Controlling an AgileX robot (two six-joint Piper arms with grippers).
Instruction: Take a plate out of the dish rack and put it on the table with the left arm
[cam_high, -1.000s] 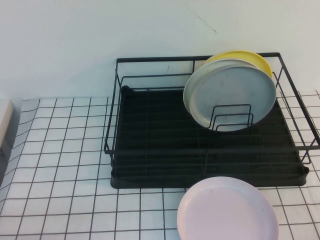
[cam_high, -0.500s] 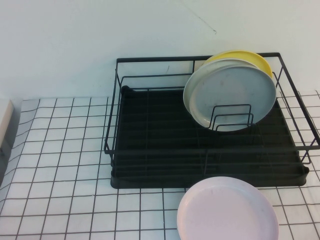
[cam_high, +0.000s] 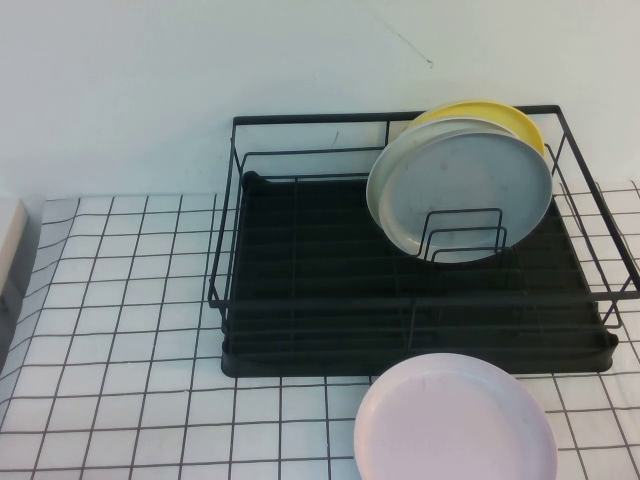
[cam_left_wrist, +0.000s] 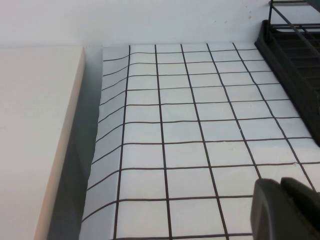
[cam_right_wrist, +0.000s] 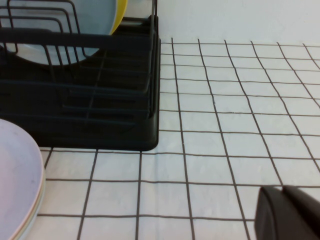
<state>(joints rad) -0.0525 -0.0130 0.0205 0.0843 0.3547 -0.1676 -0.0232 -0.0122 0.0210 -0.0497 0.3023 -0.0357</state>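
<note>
Grid-lined table (cam_high: 120, 300) fills the left of the scene, with the left gripper (cam_left_wrist: 285, 210) low over it, jaws pressed together on nothing, well away from the dish rack (cam_high: 300, 330). Further right, a grey plate (cam_high: 460, 190) and a yellow plate (cam_high: 500, 112) stand upright in the rack's dividers. The pink plate (cam_high: 455, 420) lies flat on another plate on the table, just in front of the rack. It looks stiff, light and smooth, likely slippery and breakable; its raised rim is the best place to pinch. The right gripper (cam_right_wrist: 290, 212) hovers over the table beside the rack; it is shut. No writing or brand shows.
</note>
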